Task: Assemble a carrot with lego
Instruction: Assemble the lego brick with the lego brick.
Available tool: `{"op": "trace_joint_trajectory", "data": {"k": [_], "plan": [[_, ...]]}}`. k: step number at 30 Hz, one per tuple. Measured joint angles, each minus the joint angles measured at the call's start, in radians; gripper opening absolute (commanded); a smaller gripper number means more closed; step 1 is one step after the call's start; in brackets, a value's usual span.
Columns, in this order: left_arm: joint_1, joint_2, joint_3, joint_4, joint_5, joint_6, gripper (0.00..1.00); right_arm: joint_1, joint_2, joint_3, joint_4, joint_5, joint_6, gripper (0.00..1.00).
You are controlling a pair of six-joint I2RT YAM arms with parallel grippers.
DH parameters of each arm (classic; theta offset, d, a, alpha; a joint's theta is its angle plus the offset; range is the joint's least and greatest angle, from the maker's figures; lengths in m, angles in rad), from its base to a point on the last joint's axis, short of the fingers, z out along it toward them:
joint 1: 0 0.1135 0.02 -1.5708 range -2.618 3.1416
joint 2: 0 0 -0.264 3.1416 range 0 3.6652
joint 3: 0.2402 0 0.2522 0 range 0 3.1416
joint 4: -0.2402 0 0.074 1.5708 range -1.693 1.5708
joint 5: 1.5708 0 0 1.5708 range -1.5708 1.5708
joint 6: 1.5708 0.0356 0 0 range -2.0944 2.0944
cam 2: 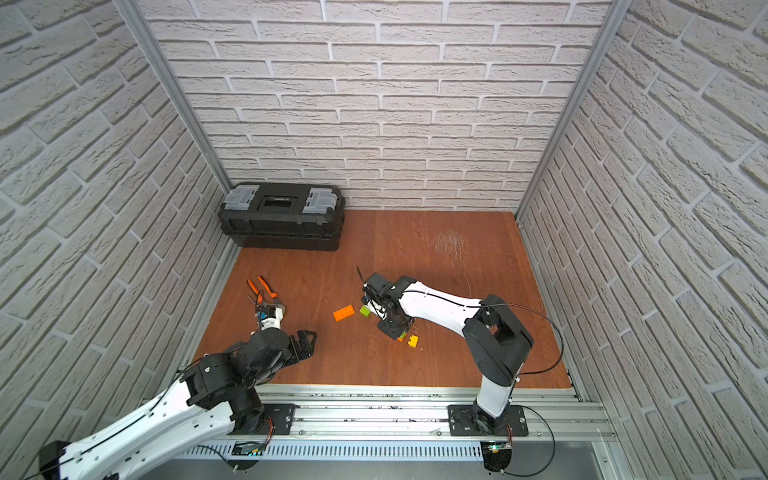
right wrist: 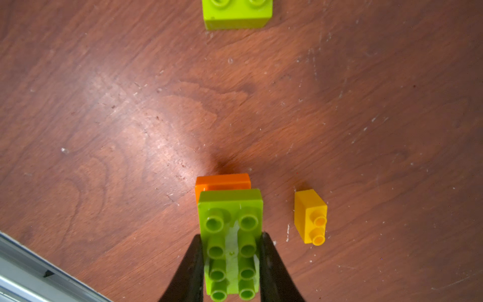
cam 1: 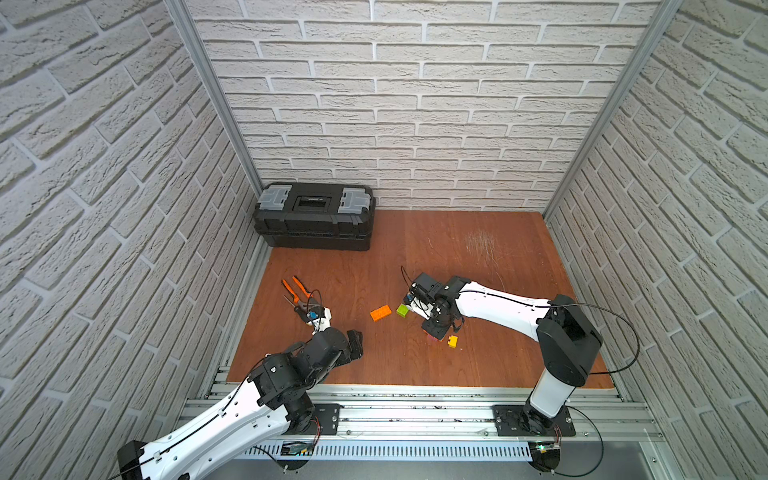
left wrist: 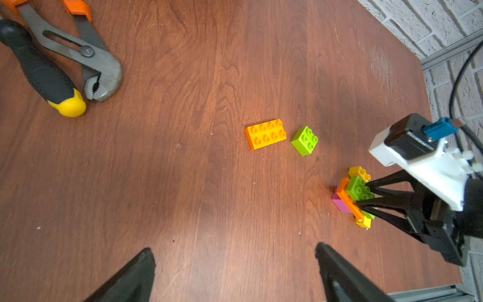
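Note:
The carrot (left wrist: 344, 196) is a clump of joined lego standing on the wooden table (cam 1: 478, 257): a long lime green brick (right wrist: 230, 206) over an orange one (right wrist: 222, 181), with pink and yellow at its base. My right gripper (right wrist: 230, 235) is shut on the long green brick, one finger on each side. Loose lego lies nearby: an orange oblong (cam 1: 380, 312) (left wrist: 265, 134), a small lime green brick (cam 1: 402, 310) (right wrist: 236, 13) and a small yellow brick (cam 1: 452, 341) (right wrist: 311, 215). My left gripper (left wrist: 234, 248) hovers open and empty to the left of the bricks.
A black toolbox (cam 1: 314, 216) stands at the back left corner. Orange-handled pliers (cam 1: 297, 291) and a black-handled tool with a yellow end (left wrist: 39, 70) lie near the left wall. Brick-pattern walls close three sides; a metal rail (cam 1: 415, 411) runs along the front.

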Motion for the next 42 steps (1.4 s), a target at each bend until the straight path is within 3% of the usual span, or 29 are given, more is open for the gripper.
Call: {"op": "trace_joint_trajectory", "data": {"k": [42], "plan": [[0.0,0.011,0.0,0.014,0.011,-0.002,0.98,0.003,-0.035,-0.029,-0.008,-0.011,0.001,0.05]]}}
